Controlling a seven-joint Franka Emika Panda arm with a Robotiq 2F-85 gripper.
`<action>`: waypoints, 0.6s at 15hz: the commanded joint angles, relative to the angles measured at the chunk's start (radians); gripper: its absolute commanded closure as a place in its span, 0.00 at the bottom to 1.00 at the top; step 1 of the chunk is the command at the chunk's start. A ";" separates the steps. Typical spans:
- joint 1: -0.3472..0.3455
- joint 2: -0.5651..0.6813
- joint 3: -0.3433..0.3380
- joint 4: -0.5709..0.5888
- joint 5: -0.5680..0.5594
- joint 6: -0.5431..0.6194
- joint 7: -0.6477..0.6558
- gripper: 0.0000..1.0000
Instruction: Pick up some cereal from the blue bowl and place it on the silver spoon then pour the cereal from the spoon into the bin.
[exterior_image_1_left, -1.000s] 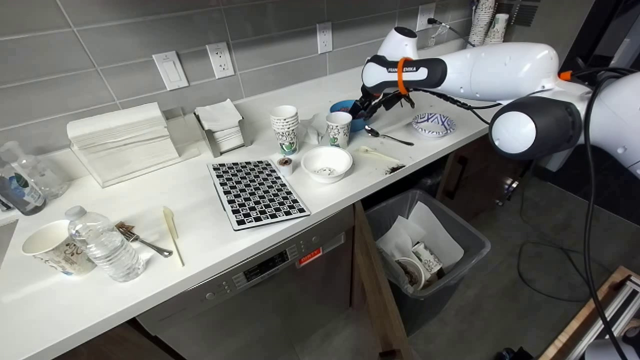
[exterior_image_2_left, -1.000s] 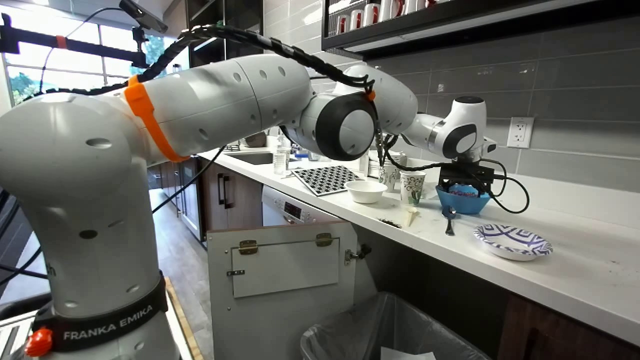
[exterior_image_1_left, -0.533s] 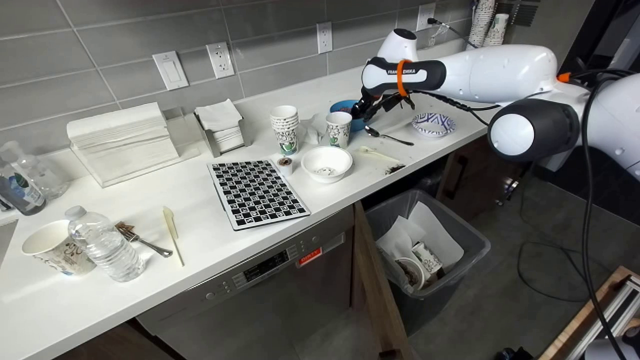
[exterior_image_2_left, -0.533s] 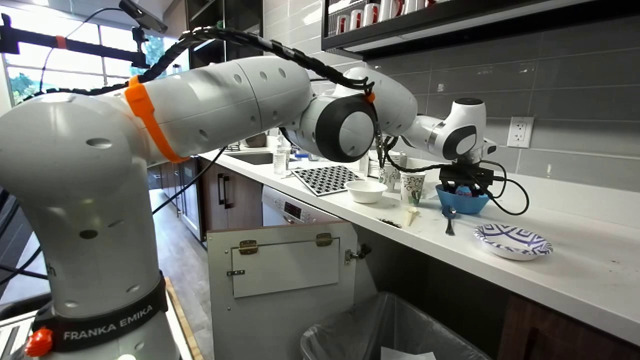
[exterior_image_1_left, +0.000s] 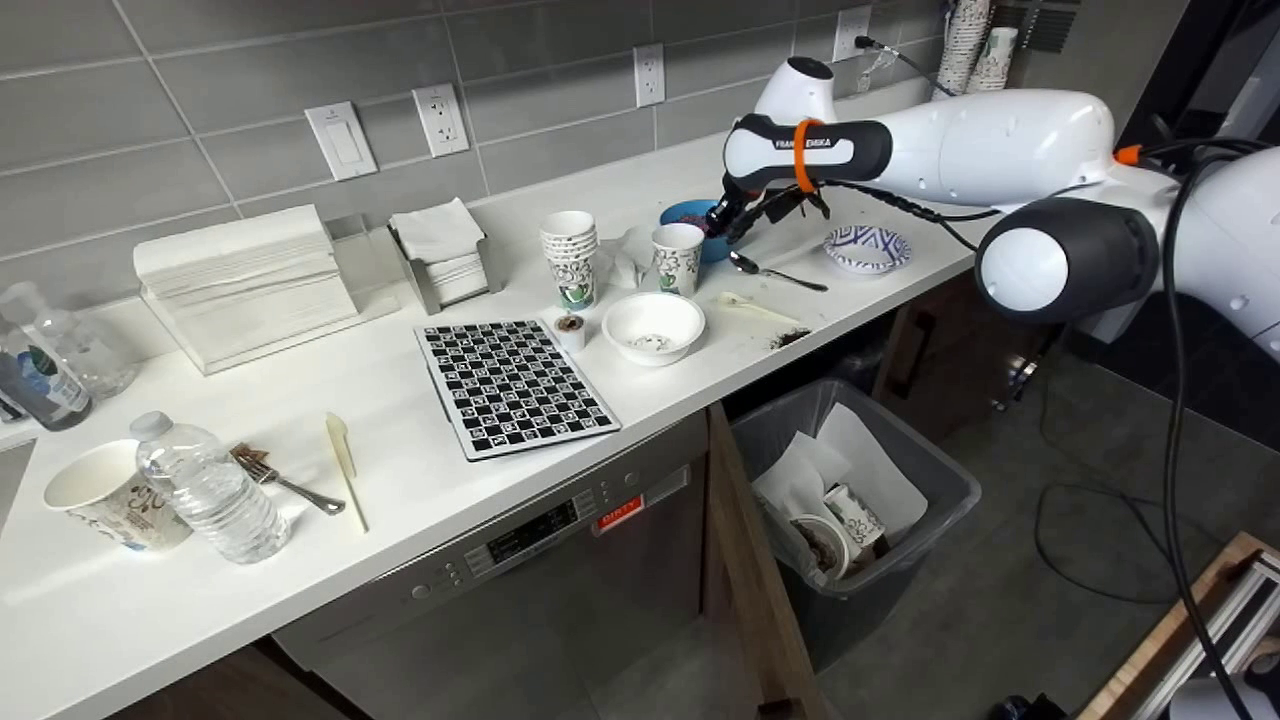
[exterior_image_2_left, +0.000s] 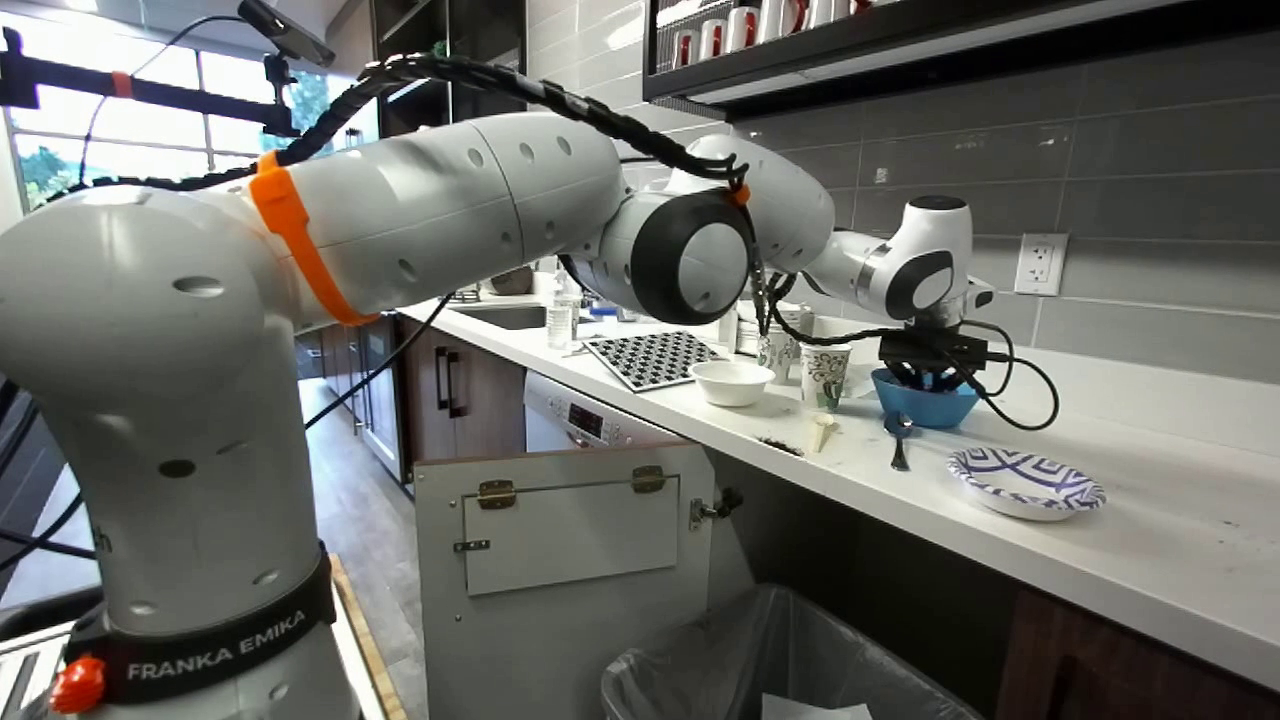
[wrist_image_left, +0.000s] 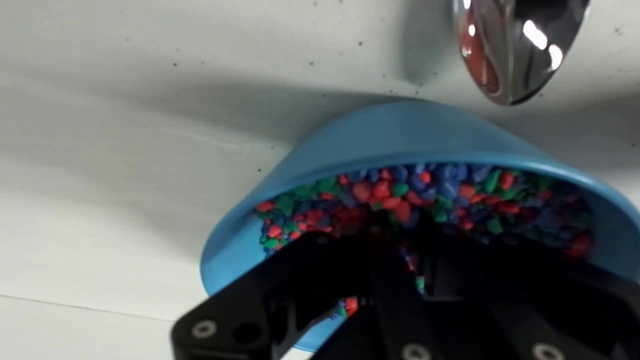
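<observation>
The blue bowl (wrist_image_left: 395, 131) stands on the counter by the wall and holds red, green and blue cereal (wrist_image_left: 445, 182). My gripper (wrist_image_left: 400, 220) points down into it, fingertips sunk in the pieces. Its fingers have come together; whether any cereal is pinched between the tips I cannot tell. In both exterior views the gripper hangs over the bowl (exterior_image_2_left: 925, 408), its tips hidden. Right beside the bowl lies the silver spoon (exterior_image_1_left: 745, 263), its shiny head (wrist_image_left: 510, 50) towards the bowl. Below the counter, the bin (exterior_image_1_left: 860, 610) contains paper and cups.
A patterned paper cup (exterior_image_1_left: 678, 260) stands close against the bowl. Nearby are a white bowl (exterior_image_1_left: 640, 350), a blue-patterned plate (exterior_image_2_left: 1030, 510), a pale wooden utensil (exterior_image_1_left: 755, 305) and dark crumbs (exterior_image_1_left: 790, 339). A cabinet door (exterior_image_2_left: 565, 575) stands ajar beside the bin.
My gripper has closed inside the blue bowl, and the arm has sunk very slightly. Spoon, bowl and bin have stayed in place.
</observation>
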 joint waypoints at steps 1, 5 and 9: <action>0.013 0.025 -0.023 0.048 -0.017 -0.025 0.031 0.96; 0.022 0.006 -0.030 0.049 -0.018 -0.015 0.032 0.96; 0.033 -0.018 -0.037 0.052 -0.024 -0.024 0.024 0.96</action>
